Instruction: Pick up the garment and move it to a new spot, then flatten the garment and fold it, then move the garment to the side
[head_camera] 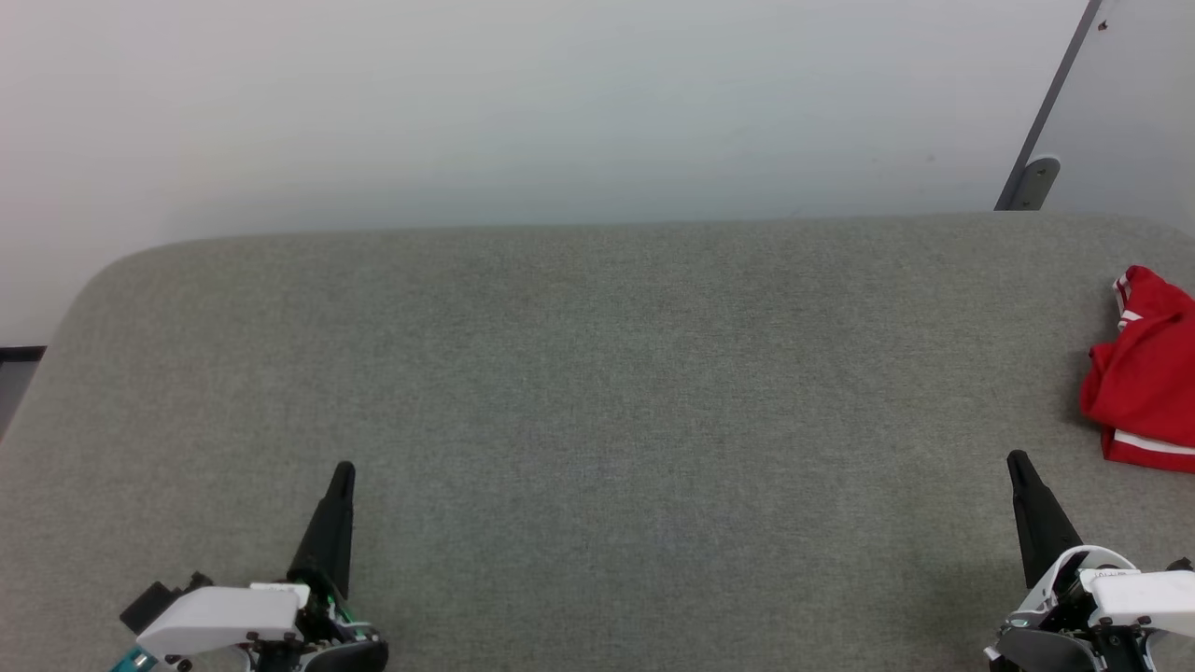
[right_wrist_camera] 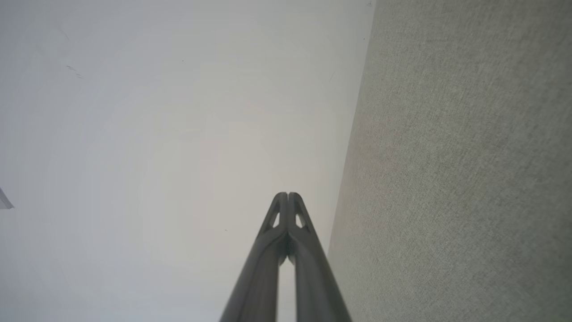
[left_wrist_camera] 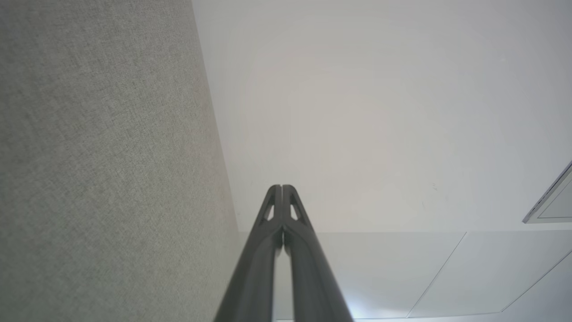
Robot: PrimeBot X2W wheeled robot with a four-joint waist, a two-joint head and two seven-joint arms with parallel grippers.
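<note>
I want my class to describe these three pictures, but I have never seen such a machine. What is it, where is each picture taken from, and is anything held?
This is a two-armed robot. The wide picture comes from its head camera, looking down at a grey fabric-covered surface. The dark spikes at the bottom are its left gripper and right gripper, each two long fingers pressed shut. The other two pictures come from wrist cameras, looking along those fingers toward a pale wall. A crumpled red garment with white stripes lies on the surface at the far right, apart from both grippers. Nothing is held.
</note>
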